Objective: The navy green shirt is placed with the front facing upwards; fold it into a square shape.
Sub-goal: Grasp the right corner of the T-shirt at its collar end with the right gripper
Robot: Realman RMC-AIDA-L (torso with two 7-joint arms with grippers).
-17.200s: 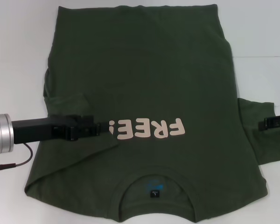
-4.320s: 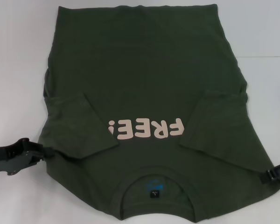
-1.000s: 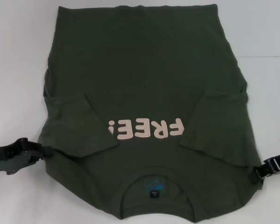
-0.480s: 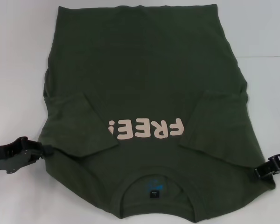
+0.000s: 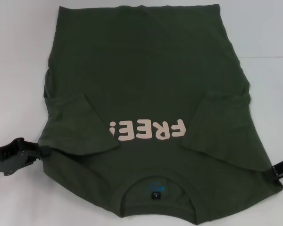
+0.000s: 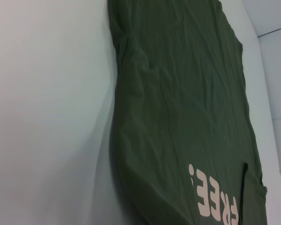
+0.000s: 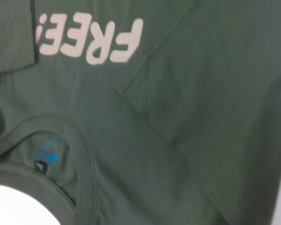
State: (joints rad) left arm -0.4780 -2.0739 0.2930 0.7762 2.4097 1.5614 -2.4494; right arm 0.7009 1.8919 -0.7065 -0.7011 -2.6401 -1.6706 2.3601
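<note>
The navy green shirt (image 5: 146, 70) lies flat and face up on the white table, its collar and blue-printed neck label (image 5: 155, 194) nearest me. Pink "FREE!" lettering (image 5: 148, 130) runs across the chest. Both sleeves are folded inward over the body, the left sleeve (image 5: 80, 125) and the right sleeve (image 5: 224, 132). My left gripper (image 5: 41, 151) pinches the shirt's left shoulder edge. At the right shoulder corner my right gripper (image 5: 276, 170) is half open at the cloth, which stretches outward with it. Each wrist view shows the shirt (image 6: 178, 93) (image 7: 201, 93) and some table, no fingers.
White table (image 5: 19, 56) surrounds the shirt on the left, right and far sides. A faint seam line (image 5: 269, 57) crosses the table at the far right. The shirt's collar edge reaches the near edge of the head view.
My right gripper has drawn back to the right, and the shirt's right shoulder corner has stretched out with it. The left gripper has moved from over the shirt out to its left edge.
</note>
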